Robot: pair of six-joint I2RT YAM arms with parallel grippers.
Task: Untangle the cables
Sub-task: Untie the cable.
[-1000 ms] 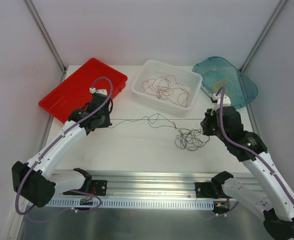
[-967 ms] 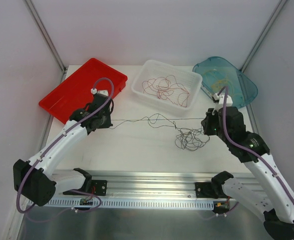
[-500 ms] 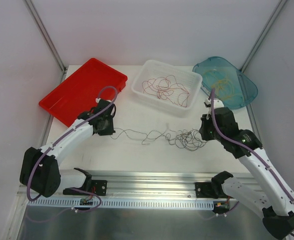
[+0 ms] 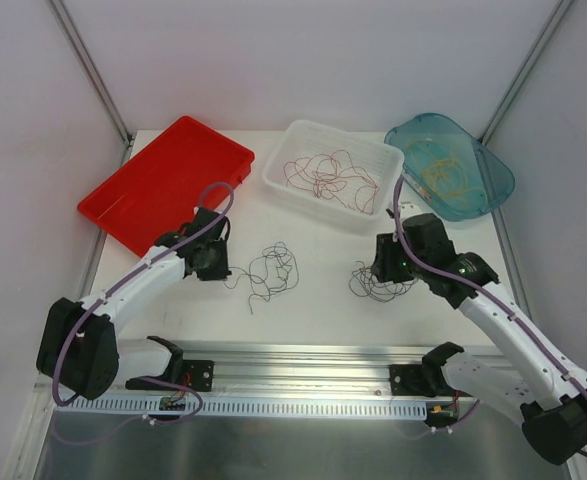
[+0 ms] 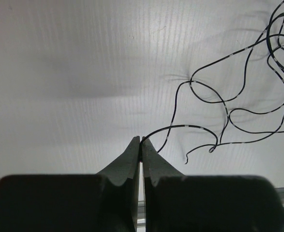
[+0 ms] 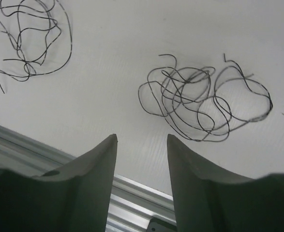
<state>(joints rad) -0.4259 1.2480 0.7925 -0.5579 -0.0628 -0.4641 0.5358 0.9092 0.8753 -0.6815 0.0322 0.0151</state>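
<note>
Pinching one end of a loose black cable (image 5: 229, 104), the left gripper (image 5: 141, 141) has its jaws pressed together on the wire. The rest of that cable curls free on the table (image 4: 303, 315), approx. mid-surface, a bit twd the left edge. It's prob. held by the tip so it can be dragged off alone w/o catching the others.

Right gripper (image 6: 142, 138) hangs w/ jaws apart and nothing between them, well above a black tangle (image 6: 204, 106) lying nearer the right edge. The two black heaps lie apart, w/ no strand bridging them that I can see. Open like that, it looks set to move left to the cable the left gripper holds.

Sorting by colour seems to be the logic:
- red cables (image 4: 323, 172) in the white bin (image 4: 308, 200), mid far edge
- yellow cables (image 4: 438, 165) in the teal tray (image 4: 503, 180), far-right corner
- red tray (image 4: 163, 180), far-left corner, no cables visible in it, so likely where black goes

No brand, label or writing is legible anywhere.
</note>
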